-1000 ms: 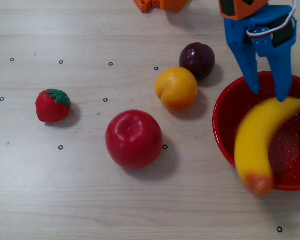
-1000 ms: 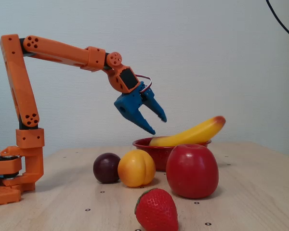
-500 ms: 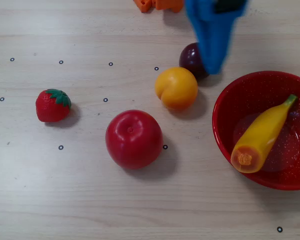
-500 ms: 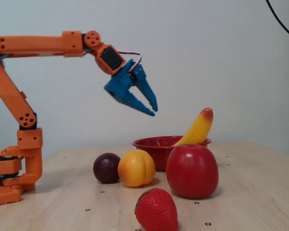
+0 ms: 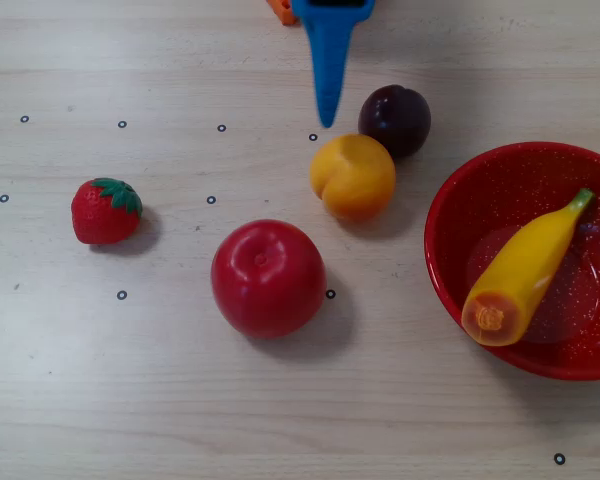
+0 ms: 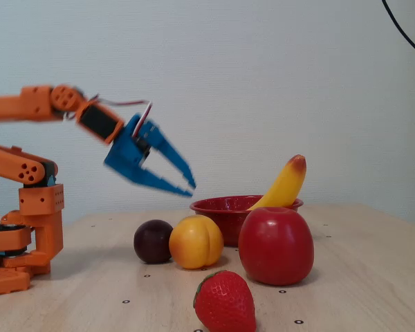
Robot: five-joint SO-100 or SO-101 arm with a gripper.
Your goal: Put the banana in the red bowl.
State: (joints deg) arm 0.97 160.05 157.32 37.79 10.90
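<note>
From my overhead view, a pale wood table (image 5: 130, 400) with small ring marks carries a strawberry (image 5: 105, 211), apple (image 5: 268, 278) and peach (image 5: 352, 176). My gripper (image 6: 190, 182) hangs empty, fingers apart, before a plain wall (image 6: 277, 76). The banana (image 5: 523, 272) leans inside the red bowl (image 5: 450, 215).

No readable text, label, brand, number or sign appears in either view; the only markings are small unlettered black rings printed on the table (image 5: 100, 400), scattered around the red bowl (image 5: 450, 270) and fruit.

Hand (image 6: 187, 185) motion-blurred; apple (image 6: 276, 245) hides bowl (image 6: 218, 206) front, banana (image 6: 285, 184) base
</note>
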